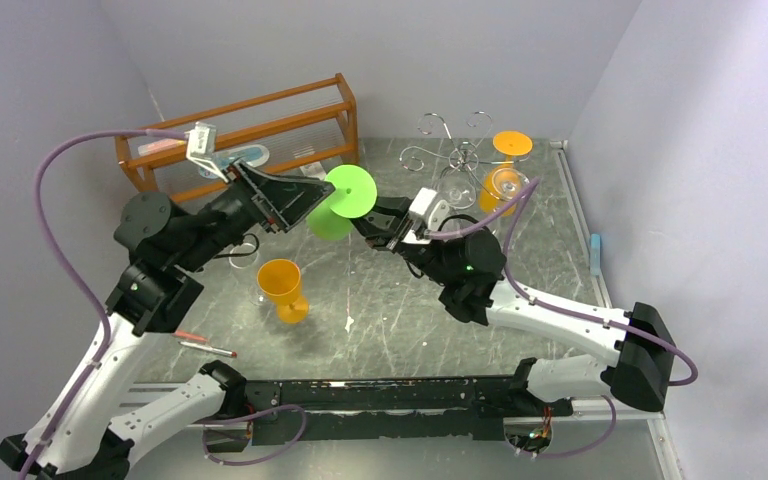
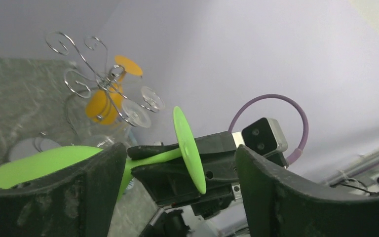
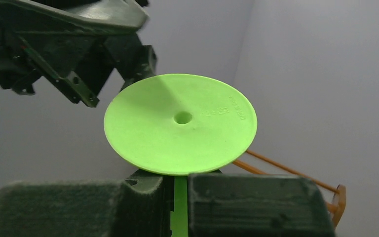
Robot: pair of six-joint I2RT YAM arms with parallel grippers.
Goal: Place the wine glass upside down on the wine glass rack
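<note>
Rack: silver chrome wire wine glass rack (image 1: 467, 157) with curled arms, at the far right corner of the grey marbled table (image 1: 390, 320). An orange glass (image 1: 503, 187) hangs in it upside down. Clear glass feet (image 2: 134, 114) sit in neighbouring arms.
Shelf: orange-brown wooden shelf (image 1: 348, 115) at the far left corner. It holds a pink flat item and a white-and-blue one, both too small to name.
Loose on table: orange plastic goblet (image 1: 280, 280) standing left of centre; red pen (image 1: 205, 346) near the left edge.
In the way: the right arm's wrist lies between the held glass and the rack.
Wine glass: lime-green plastic wine glass (image 3: 180, 123), in the air over the table's centre, upside down. Its round foot points up and its bowl down toward the table. The foot has a small central hole.
Right gripper (image 3: 179, 190): clamped on the green stem just below the foot.
Left gripper (image 2: 180, 153): fingers spread wide, bowl beside one finger; cannot tell if they touch.
</note>
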